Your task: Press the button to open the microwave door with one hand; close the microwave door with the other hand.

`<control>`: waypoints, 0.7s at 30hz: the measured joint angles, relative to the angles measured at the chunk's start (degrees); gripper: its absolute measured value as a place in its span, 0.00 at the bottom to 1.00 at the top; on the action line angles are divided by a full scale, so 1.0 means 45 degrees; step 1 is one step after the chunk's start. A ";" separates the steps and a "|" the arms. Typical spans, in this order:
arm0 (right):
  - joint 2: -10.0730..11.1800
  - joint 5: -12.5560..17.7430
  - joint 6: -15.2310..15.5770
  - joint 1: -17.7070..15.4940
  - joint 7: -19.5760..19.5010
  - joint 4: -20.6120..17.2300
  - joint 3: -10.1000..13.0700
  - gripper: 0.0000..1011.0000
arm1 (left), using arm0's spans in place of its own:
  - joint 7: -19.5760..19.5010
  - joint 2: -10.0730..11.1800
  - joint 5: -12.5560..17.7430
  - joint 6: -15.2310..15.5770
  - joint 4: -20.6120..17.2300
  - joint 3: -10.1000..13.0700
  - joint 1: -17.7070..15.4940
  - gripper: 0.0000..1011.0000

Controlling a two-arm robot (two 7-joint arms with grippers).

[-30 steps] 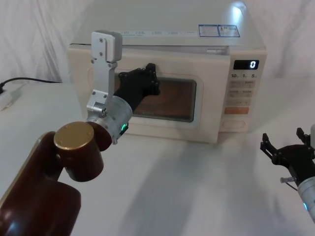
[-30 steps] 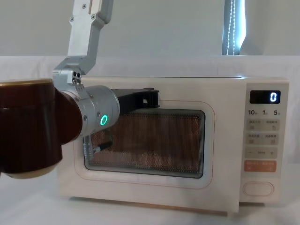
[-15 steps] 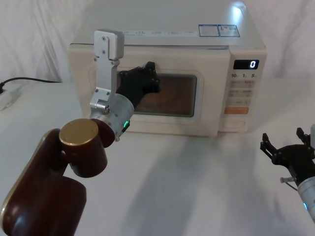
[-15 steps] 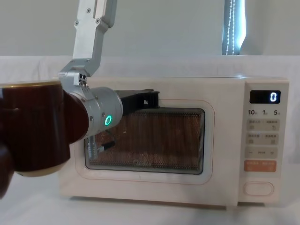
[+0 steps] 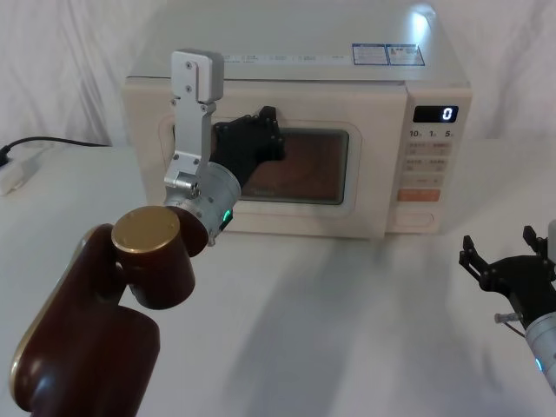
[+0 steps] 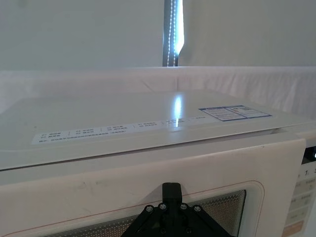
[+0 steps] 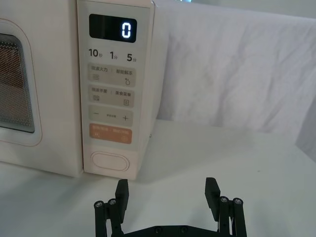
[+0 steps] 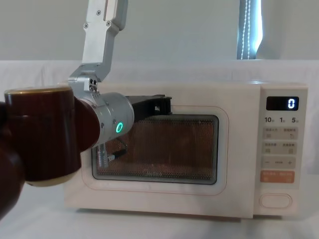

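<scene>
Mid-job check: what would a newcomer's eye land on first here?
The left pincer, on its maroon arm with a glowing green ring, is up against the window of the microwave door. The door is still slightly ajar on the microwave, whose display reads 0. The right pincer hangs open, low, facing the button.

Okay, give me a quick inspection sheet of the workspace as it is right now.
Surface: white cloth-covered table.
Job's things: microwave, microwave door slightly ajar; button untouched; display reads 0.
Clutter: nothing seen.
Grippers: left gripper against the door's upper window area; right gripper open, apart, facing the button.
Cables: black cord to white power strip, far left.
Surroundings: white drapes.
</scene>
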 joint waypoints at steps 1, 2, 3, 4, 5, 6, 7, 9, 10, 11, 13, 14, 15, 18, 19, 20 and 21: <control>0.0000 0.0000 0.0000 0.0000 0.0000 0.0000 0.0000 0.99 | 0.0001 -0.0018 0.0005 -0.0006 0.0028 -0.0012 -0.0011 0.00; 0.0000 0.0000 0.0000 0.0000 0.0000 0.0000 0.0000 0.99 | 0.0000 -0.0049 0.0008 -0.0014 0.0082 -0.0032 -0.0028 0.00; -0.0001 0.0000 0.0000 0.0001 0.0000 0.0000 0.0000 0.99 | 0.0001 -0.0075 0.0013 -0.0020 0.0125 -0.0051 -0.0042 0.00; 0.0000 0.0000 0.0000 0.0000 0.0000 0.0000 0.0001 0.99 | 0.0002 -0.0092 0.0015 -0.0023 0.0153 -0.0063 -0.0048 0.00; 0.0000 0.0000 0.0000 0.0000 0.0000 0.0001 0.0000 0.99 | 0.0004 -0.0108 0.0018 -0.0028 0.0176 -0.0070 -0.0056 0.00; 0.0000 0.0000 0.0000 0.0000 0.0000 0.0000 0.0000 0.99 | 0.0005 -0.0124 0.0022 -0.0032 0.0200 -0.0077 -0.0063 0.00; 0.0000 0.0000 0.0000 0.0000 0.0000 0.0000 0.0000 0.99 | 0.0006 -0.0137 0.0026 -0.0033 0.0226 -0.0084 -0.0070 0.00; 0.0000 0.0000 0.0000 0.0000 0.0000 0.0000 0.0000 0.99 | 0.0015 -0.0192 0.0043 -0.0036 0.0342 -0.0114 -0.0121 0.00; 0.0000 0.0000 0.0000 0.0000 0.0000 0.0000 0.0000 0.99 | 0.0019 -0.0205 0.0047 -0.0036 0.0372 -0.0123 -0.0138 0.00; 0.0000 0.0000 0.0000 0.0001 0.0000 0.0000 0.0000 0.99 | 0.0023 -0.0218 0.0050 -0.0036 0.0400 -0.0131 -0.0152 0.00; 0.0000 0.0000 0.0000 0.0000 0.0000 0.0000 -0.0001 0.99 | 0.0067 -0.0250 0.0069 0.0000 0.0489 -0.0162 -0.0181 0.00; 0.0002 0.0000 0.0000 0.0001 -0.0001 0.0001 0.0008 0.99 | 0.0062 -0.0260 0.0071 0.0002 0.0500 -0.0166 -0.0192 0.00; 0.0000 0.0000 0.0000 0.0003 0.0001 0.0001 -0.0002 0.99 | 0.0062 -0.0272 0.0076 0.0004 0.0515 -0.0168 -0.0202 0.00; 0.0000 0.0000 0.0000 0.0001 0.0000 0.0001 -0.0001 0.99 | 0.0059 -0.0307 0.0095 0.0003 0.0570 -0.0182 -0.0234 0.00; -0.0001 0.0000 0.0000 0.0002 0.0000 0.0001 -0.0001 0.99 | 0.0059 -0.0316 0.0101 0.0006 0.0584 -0.0184 -0.0241 0.00; 0.0001 0.0000 0.0000 0.0000 0.0000 0.0001 0.0002 0.99 | 0.0060 -0.0328 0.0114 0.0005 0.0600 -0.0198 -0.0250 0.00; 0.0000 0.0000 0.0000 -0.0001 -0.0001 0.0001 0.0001 0.99 | 0.0061 -0.0334 0.0122 0.0008 0.0608 -0.0202 -0.0254 0.00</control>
